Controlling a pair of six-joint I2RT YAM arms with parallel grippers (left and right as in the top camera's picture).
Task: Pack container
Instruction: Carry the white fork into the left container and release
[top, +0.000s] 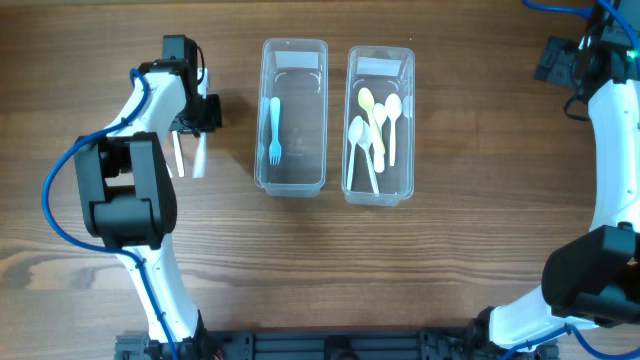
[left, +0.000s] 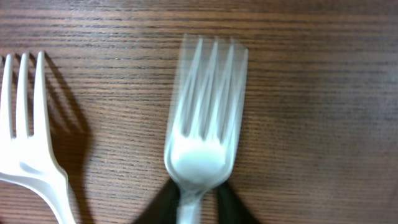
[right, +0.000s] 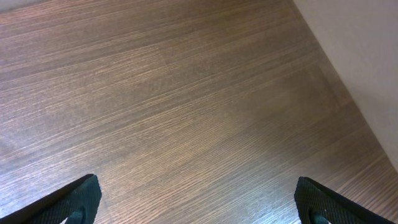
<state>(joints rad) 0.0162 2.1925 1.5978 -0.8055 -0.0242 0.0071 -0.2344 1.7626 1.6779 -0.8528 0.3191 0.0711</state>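
My left gripper is left of the containers and shut on the handle of a white plastic fork, tines pointing toward the table's back; in the left wrist view the gripper holds this fork just over the wood. A second white fork lies on the table beside it, and also shows in the left wrist view. The left clear container holds a blue fork. The right clear container holds several white and yellow spoons. My right gripper is open and empty over bare wood at the far right back.
The table's edge shows at the right of the right wrist view. Blue cables run along both arms.
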